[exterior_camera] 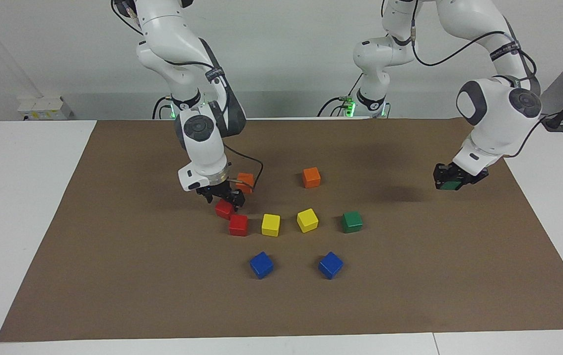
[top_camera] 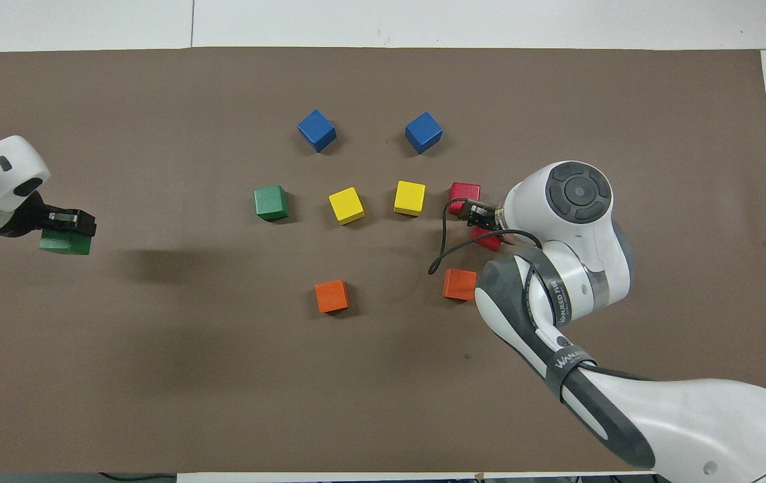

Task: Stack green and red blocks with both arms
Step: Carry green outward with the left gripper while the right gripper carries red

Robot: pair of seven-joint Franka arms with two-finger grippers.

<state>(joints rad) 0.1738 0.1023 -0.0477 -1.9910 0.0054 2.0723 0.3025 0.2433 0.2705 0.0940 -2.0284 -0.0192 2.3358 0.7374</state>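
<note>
The left gripper [exterior_camera: 451,181], clamped on a small dark green cube [exterior_camera: 450,185], hangs over the brown mat [exterior_camera: 114,246] at its own end. The right gripper [exterior_camera: 222,197], jaws spread, sits low at a tilted bright red cube [exterior_camera: 224,209], which touches a second red cube [exterior_camera: 238,225]. In that second cube's row stands another green cube [exterior_camera: 351,222].

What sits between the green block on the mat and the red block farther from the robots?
Two yellow blocks sit in a row between the green block and the red block, clearest in the overhead view.

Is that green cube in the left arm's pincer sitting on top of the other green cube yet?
No: the left pincer holds its green cube over bare mat, well apart from the other green cube.
</note>
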